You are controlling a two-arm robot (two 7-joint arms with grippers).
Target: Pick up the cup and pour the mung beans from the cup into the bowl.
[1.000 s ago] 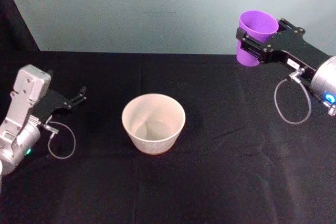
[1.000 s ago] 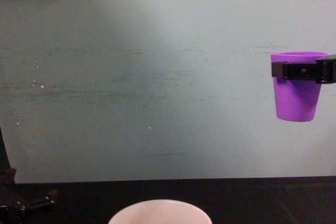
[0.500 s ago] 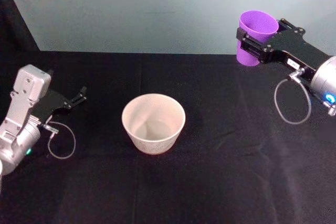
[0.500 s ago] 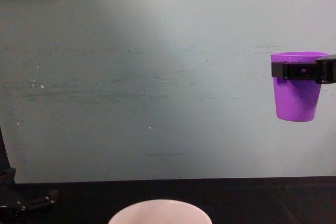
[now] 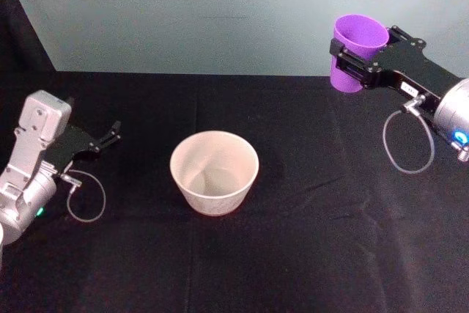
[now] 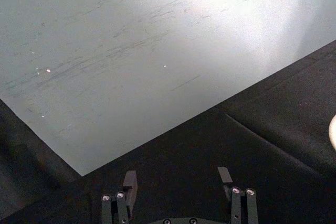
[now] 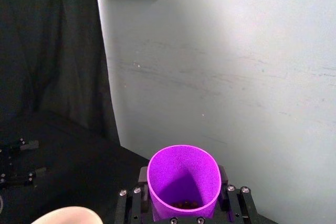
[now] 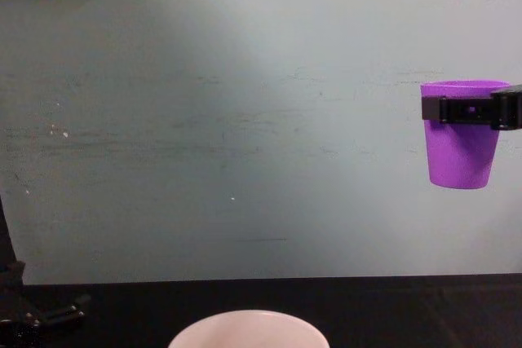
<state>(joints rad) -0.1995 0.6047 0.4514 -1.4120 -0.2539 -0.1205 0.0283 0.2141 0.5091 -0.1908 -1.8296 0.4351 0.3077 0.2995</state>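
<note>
No legible text or labels.

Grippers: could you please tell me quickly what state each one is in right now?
Left gripper: open, holding nothing, low over the table to the left of the bowl.
Right gripper: shut on the cup, held upright in the air.

Head view looks down, chest view level; both share bowl [image 5: 214, 172].

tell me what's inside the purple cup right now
A few small dark beans lie at the bottom of the cup, held upright by the right hand. Its near wall covers part of the bottom, so their number is unclear. The left hand sits parked at left.
</note>
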